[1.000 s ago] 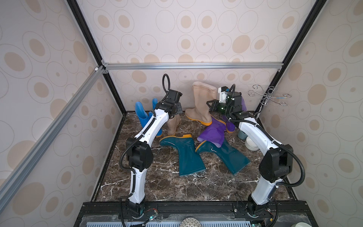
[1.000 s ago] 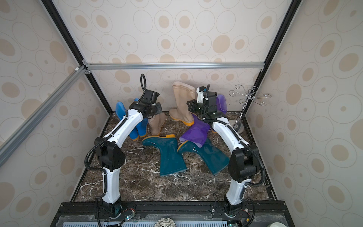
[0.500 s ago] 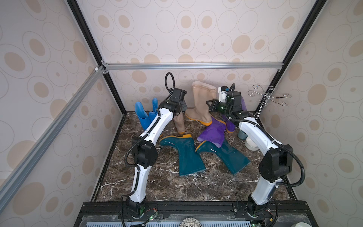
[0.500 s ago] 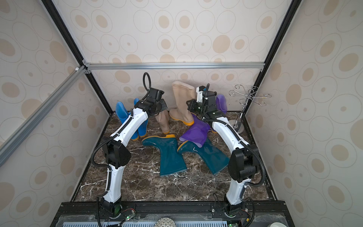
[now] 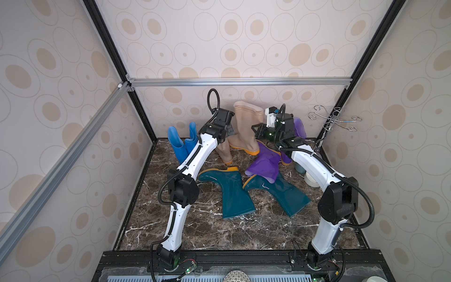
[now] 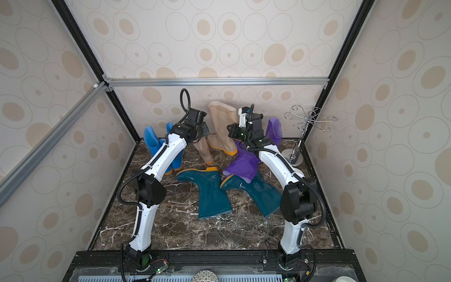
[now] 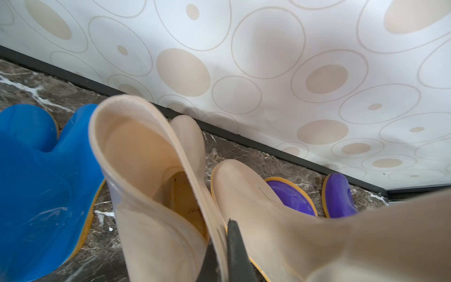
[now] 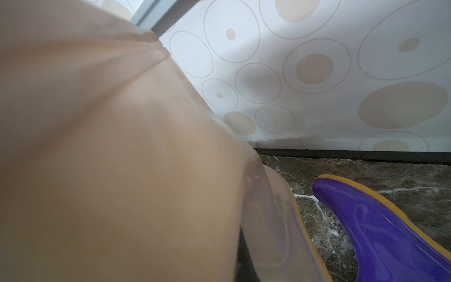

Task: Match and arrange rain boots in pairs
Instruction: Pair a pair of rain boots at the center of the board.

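The front strip of the marble floor (image 5: 219,234) lies open, wall to wall. Two teal boots (image 5: 235,195) lie flat across the middle, and the back is crowded with blue boots (image 5: 177,144), beige boots (image 5: 245,131), purple boots (image 5: 264,164) and a wire rack (image 5: 334,119) in the right corner.

We find nothing legible: no text, label, brand, number or sign can be read on the rain boots (image 5: 236,195) or anywhere else in these views.
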Controlling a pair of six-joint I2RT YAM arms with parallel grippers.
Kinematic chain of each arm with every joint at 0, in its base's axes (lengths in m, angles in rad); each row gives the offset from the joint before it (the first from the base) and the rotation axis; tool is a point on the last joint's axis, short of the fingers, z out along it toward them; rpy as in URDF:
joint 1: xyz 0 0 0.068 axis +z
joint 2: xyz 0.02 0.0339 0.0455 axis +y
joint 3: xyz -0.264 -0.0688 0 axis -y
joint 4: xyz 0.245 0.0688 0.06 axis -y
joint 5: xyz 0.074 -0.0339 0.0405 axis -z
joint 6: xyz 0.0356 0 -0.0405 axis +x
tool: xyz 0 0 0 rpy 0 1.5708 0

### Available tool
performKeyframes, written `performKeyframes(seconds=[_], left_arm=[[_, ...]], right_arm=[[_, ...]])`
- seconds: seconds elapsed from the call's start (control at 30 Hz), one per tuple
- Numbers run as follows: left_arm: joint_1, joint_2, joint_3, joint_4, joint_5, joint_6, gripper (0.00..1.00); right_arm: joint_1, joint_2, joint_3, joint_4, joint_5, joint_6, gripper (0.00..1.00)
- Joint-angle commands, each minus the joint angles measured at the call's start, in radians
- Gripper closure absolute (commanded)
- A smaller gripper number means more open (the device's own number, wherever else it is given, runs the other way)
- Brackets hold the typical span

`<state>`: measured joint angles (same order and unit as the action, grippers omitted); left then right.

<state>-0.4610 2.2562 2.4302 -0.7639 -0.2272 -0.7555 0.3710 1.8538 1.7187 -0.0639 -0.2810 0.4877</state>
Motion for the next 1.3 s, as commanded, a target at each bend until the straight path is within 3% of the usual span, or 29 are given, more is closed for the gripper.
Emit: performKeyframes(seconds=[0.0,0.17,0.4,0.6,0.83,1.27], left_arm=[[-0.008,-0.017,0.069,-0.008,-0.043,0.048,1.0],[-0.008,-0.008,0.116,-0.042,-0.031,0.094,1.0],[0.011,-0.003,0.127,-0.073,0.036,0.133,1.0],[0.026,0.002,0.127,-0.095,0.085,0.149,1.0],[0.036,0.003,0.127,-0.124,0.094,0.197,1.0],[0.035,0.011,0.125,-0.123,0.116,0.217,1.0]], right_arm=[[0.042,0.01,0.052,0.192,0.038,-0.054,1.0],[0.093,0.059,0.047,0.279,0.082,-0.144,1.0],[0.117,0.108,-0.017,0.456,0.135,-0.17,1.0],[0.118,0.171,-0.053,0.588,0.107,-0.148,1.0],[0.094,0.238,-0.071,0.646,-0.032,-0.064,1.0],[0.148,0.24,-0.254,0.769,0.082,-0.025,1.0]])
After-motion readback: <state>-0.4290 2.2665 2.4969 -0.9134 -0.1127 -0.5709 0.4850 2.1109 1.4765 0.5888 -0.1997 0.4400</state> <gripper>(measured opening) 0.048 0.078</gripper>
